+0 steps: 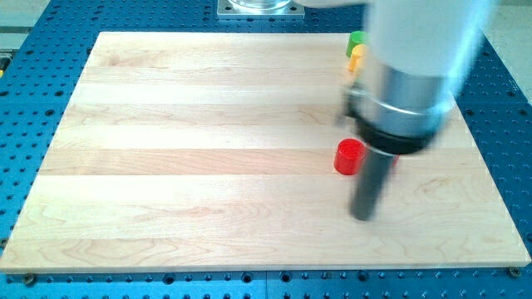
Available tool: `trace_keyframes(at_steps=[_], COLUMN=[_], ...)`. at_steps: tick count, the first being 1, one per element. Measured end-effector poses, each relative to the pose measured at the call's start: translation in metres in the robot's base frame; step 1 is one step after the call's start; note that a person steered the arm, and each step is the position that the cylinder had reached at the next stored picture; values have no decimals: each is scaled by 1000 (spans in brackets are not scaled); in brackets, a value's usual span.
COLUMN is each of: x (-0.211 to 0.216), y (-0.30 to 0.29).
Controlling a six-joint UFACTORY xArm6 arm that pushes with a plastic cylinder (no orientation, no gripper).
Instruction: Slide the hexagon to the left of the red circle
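Pale wooden counter [208, 166] fills most of the view, resting on a blue perforated base [25, 50]. My arm ends in a plain dark rod rather than fingers, so nothing is clenched or grasped; my tip [363, 216] sits on the wood in the view's right half, somewhat blurred. The red circle [350, 156] lies just above and slightly to the view's left of my tip, close beside the rod's shaft; whether they touch I cannot tell. A thin red sliver [393, 160] peeks out at the rod's right side, too hidden to name. Near the view's top edge a green block [357, 39] sits directly above a yellow block [357, 57], both half covered by my arm, well apart from my tip. Which of these is the hexagon cannot be made out, since only the red circle's outline shows almost whole.
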State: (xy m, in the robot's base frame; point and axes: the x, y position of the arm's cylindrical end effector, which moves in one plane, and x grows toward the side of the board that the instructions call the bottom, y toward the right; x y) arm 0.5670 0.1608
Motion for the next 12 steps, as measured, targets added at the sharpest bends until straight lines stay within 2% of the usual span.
trace_keyframes(at_steps=[1,2,3,4,6,7,8,10,11,12], x=[-49,-152,-231,-262,-262,-258,-245,-283,-285,-253], y=[114,142,125,108,34,-25,-112,-136,-167,-201])
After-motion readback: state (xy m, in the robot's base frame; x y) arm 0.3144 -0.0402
